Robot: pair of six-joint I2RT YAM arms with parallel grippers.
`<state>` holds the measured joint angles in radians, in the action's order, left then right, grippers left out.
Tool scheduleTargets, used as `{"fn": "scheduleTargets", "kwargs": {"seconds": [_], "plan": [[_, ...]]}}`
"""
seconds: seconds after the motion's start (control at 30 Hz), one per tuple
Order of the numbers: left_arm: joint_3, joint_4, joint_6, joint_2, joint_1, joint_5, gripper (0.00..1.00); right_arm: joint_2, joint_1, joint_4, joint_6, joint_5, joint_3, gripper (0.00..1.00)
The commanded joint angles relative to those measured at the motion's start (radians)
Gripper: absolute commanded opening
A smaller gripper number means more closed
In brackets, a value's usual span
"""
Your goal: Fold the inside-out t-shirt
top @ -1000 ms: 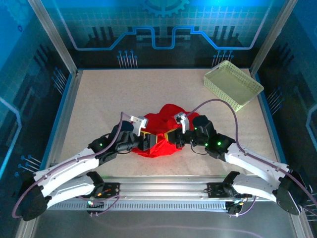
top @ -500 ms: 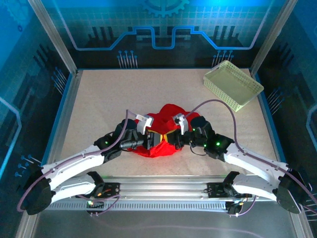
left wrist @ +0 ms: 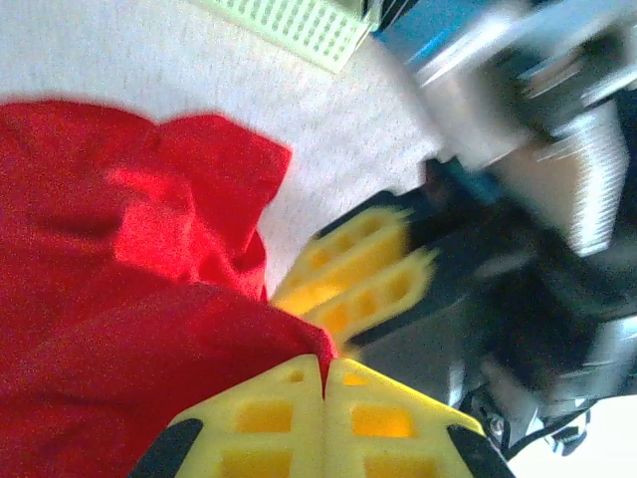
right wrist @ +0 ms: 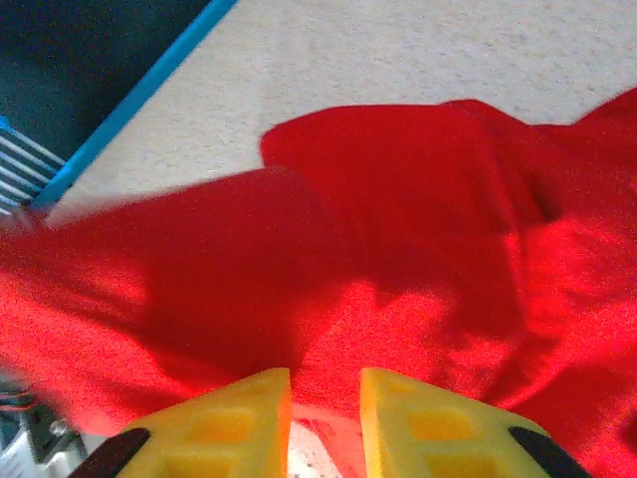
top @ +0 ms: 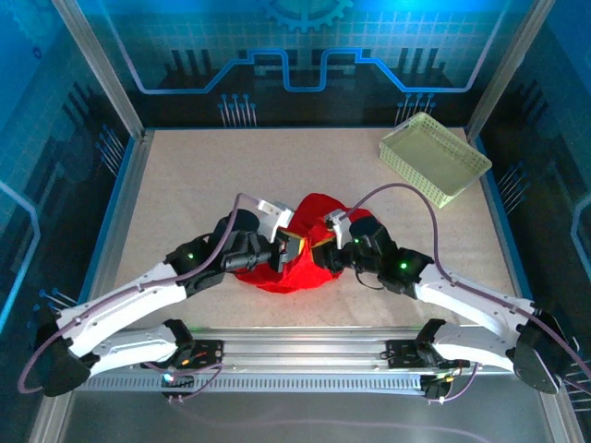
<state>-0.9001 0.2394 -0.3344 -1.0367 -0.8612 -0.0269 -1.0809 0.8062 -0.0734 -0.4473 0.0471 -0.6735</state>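
Since earlier: left tool (top: pixel 288 247) pushed in and closed, right tool (top: pixel 323 251) parted | left pinches an edge of the crumpled bright red cloth t-shirt (top: pixel 317 207), right slightly spread, empty | shirt heaped mid speckled beige table (top: pixel 203 175) | progress: likely nothing folded yet, flattening and every fold remain.

Plain bright red t-shirt (top: pixel 297 273), no print, darker in folds. Table (top: pixel 203 185) beige w/ fine speckle, blue edging. Basket (top: pixel 434 157) at 1 o'clock pale yellow-green, lattice pattern. Left gripper (left wrist: pixel 323 370) & right gripper (right wrist: pixel 325 393) yellow w/ square cut-outs. Arms (top: pixel 120 309) white & black; cables (top: pixel 406 189) purple. Back wall (top: pixel 295 55) blue, circuit-line graphics
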Motion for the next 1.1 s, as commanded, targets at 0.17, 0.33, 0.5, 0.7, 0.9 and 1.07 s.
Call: {"fn": "scheduleTargets", "kwargs": {"seconds": [0.17, 0.33, 0.5, 0.7, 0.9, 1.07], "plan": [[-0.144, 0.167, 0.187, -0.044, -0.048, 0.177, 0.0, 0.138, 0.019, -0.066, 0.152, -0.048, 0.023, 0.62], [-0.126, 0.106, 0.142, -0.106, -0.05, 0.114, 0.0, 0.191, 0.032, 0.04, 0.138, 0.026, 0.079, 0.68], [-0.096, 0.032, 0.111, -0.117, -0.05, 0.047, 0.01, 0.109, 0.047, 0.119, 0.103, 0.031, 0.095, 0.7], [-0.082, 0.011, 0.1, -0.132, -0.05, -0.025, 0.06, 0.027, 0.059, 0.185, 0.079, -0.014, 0.077, 0.67], [-0.049, -0.005, 0.057, -0.148, -0.047, -0.018, 0.16, 0.019, 0.058, 0.118, 0.039, -0.132, 0.079, 0.28], [0.046, -0.052, -0.073, -0.086, 0.006, 0.046, 0.38, 0.098, 0.064, 0.013, -0.033, -0.18, 0.181, 0.2]]}}
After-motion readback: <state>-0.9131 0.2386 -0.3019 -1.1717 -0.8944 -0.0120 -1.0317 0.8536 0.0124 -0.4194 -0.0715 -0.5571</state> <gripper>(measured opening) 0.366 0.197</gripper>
